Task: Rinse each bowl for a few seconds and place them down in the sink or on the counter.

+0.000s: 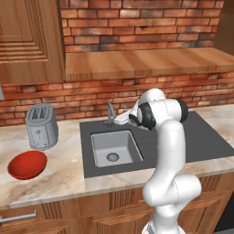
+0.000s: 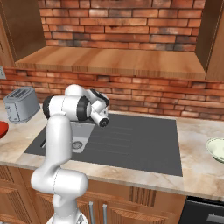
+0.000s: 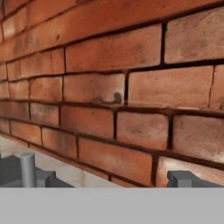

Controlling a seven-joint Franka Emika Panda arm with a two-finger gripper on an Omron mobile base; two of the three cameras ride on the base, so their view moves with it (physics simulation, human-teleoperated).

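Note:
The wide glossy red bowl (image 1: 27,164) rests on the beige counter (image 1: 61,171) at the far left, in front of the toaster. A sliver of it shows at the left edge of the right base view as the red bowl (image 2: 2,129). The pale cream-green bowl (image 2: 216,149) sits on the counter (image 2: 197,175) at the far right. Between them lies the dark sink (image 1: 205,141) with its steel basin (image 1: 115,148) and slim faucet (image 1: 110,114). My gripper (image 1: 117,121) hovers by the faucet above the back of the sink, facing the brick wall. In the hand view the gripper (image 3: 113,180) is open and holds nothing.
A silver toaster (image 1: 42,126) stands behind the red bowl. A bare wooden shelf (image 1: 146,61) juts out above the sink, and a wooden cabinet (image 1: 27,41) hangs at the upper left. The ribbed drainboard (image 2: 135,140) lies to the right of the basin.

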